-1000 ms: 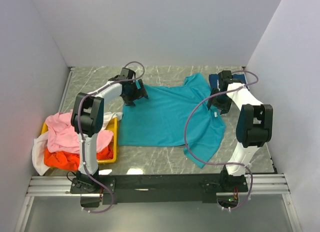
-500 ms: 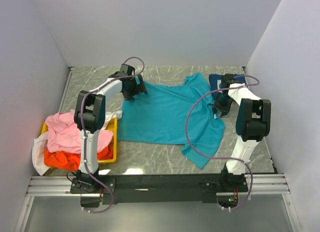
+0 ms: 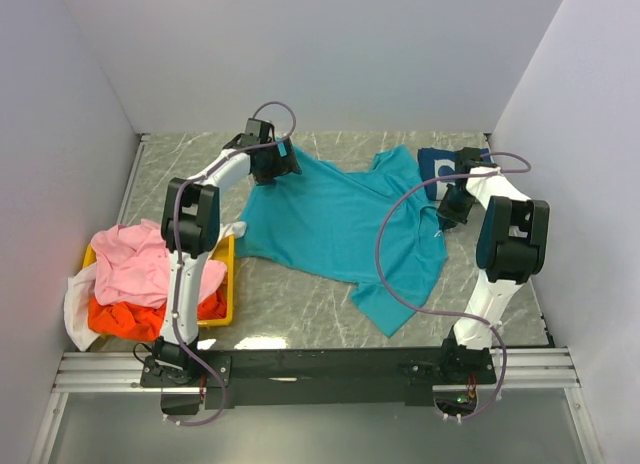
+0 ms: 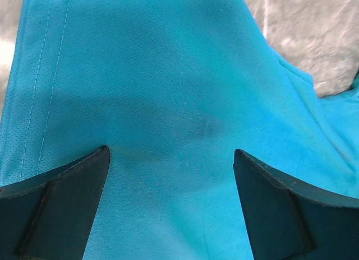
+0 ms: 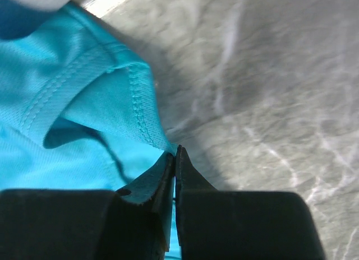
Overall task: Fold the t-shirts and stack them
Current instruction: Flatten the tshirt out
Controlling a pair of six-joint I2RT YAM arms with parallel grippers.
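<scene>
A teal t-shirt (image 3: 340, 219) lies spread and skewed on the marble table. My left gripper (image 3: 278, 166) is over its far left corner. In the left wrist view that gripper (image 4: 171, 159) is open, its fingers (image 4: 61, 204) set wide apart with teal cloth (image 4: 168, 75) filling the gap. My right gripper (image 3: 452, 206) is at the shirt's right edge. In the right wrist view it (image 5: 175, 153) is shut on the stitched hem of the teal cloth (image 5: 67, 103). A navy t-shirt (image 3: 432, 162) lies at the far right, partly hidden by the right arm.
A yellow tray (image 3: 228, 284) at the near left holds a pink t-shirt (image 3: 140, 264), an orange one (image 3: 120, 319) and a white one (image 3: 75, 304) spilling over its side. White walls close in the table on three sides.
My right gripper has shut on the teal shirt's hem and shifted right. My left gripper moved farther back, still open. The shirt has slid away from the near edge and turned askew.
</scene>
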